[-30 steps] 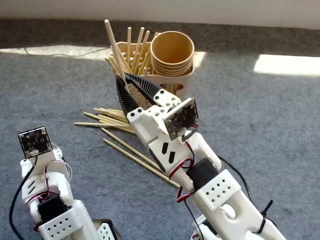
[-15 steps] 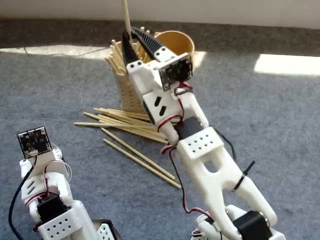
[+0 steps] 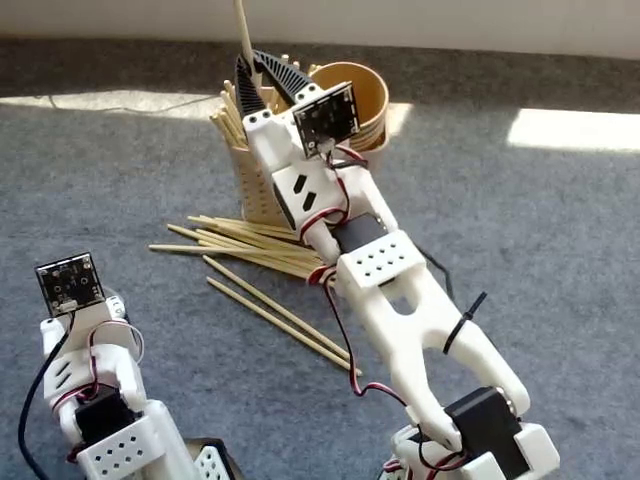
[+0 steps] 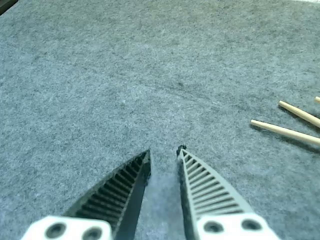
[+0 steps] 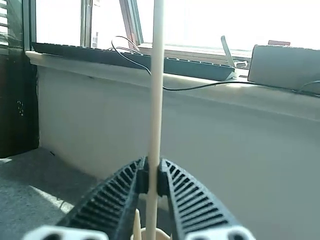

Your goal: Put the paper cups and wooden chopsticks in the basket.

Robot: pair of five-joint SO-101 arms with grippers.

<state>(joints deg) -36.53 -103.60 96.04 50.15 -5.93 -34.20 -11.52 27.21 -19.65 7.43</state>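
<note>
My right gripper (image 3: 250, 62) is above the beige perforated basket (image 3: 256, 195), shut on one wooden chopstick (image 3: 242, 25) that stands nearly upright. In the right wrist view the chopstick (image 5: 157, 75) rises straight between the closed fingers (image 5: 125, 192) of that gripper (image 5: 152, 176). The basket holds several chopsticks (image 3: 230, 115) and a stack of paper cups (image 3: 374, 95). More loose chopsticks (image 3: 235, 245) lie on the carpet in front of the basket, with two (image 3: 285, 318) nearer me. My left gripper (image 4: 164, 151) hovers low over bare carpet, open with nothing in it.
Grey carpet covers the whole floor, with sunlit patches (image 3: 575, 130) at the back. A wall and a window sill with cables (image 5: 200, 65) lie beyond the basket. Two chopstick ends (image 4: 287, 131) lie off to the side of my left gripper.
My right arm has stretched forward and carried the chopstick over the basket at about the same height. The left arm has stayed still.
</note>
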